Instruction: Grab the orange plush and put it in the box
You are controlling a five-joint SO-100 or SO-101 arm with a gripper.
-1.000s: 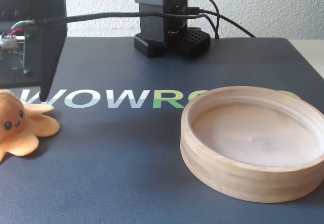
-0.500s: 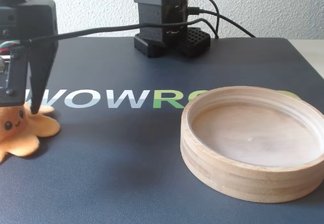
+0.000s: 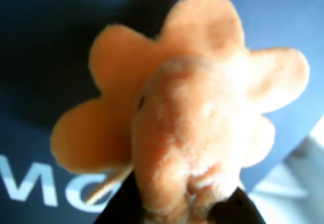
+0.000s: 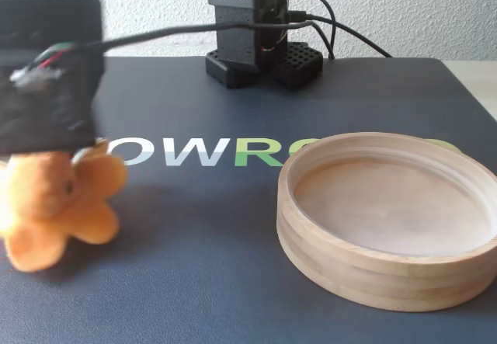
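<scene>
Setup sits on a dark navy mat point(image 4: 194, 243) with big white and green lettering point(image 4: 202, 151) printed across its middle. Behind the mat's far edge there's a rough white textured wall point(image 4: 419, 6). At the mat's right corner a pale tabletop point(image 4: 480, 80) peeks out. Lighting's soft and even, daylight-ish.

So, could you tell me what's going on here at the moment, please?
The arm has the orange plush in its gripper, at the left of the fixed view. In the wrist view the plush fills the frame, its tentacles spread against the dark mat. The round wooden box sits to the right on the mat, with nothing in it. The plush is not in the box yet.
</scene>
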